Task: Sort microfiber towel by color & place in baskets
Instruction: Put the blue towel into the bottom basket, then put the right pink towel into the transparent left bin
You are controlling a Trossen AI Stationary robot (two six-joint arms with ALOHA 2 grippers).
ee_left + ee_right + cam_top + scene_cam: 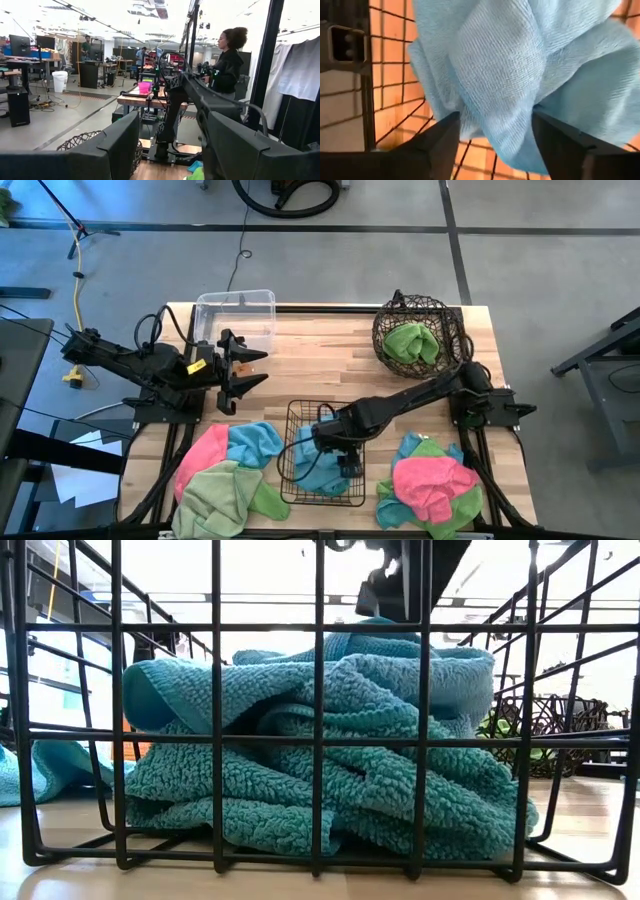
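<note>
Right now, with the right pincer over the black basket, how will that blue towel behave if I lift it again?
Likely floppy: the blue towel lies in slumped folds inside the black wire basket. It probably drapes and trails, since cloth lies loosely below the right pincer fingers. Its fuzzy pile may snag the wire grid, so lift slowly.
</note>
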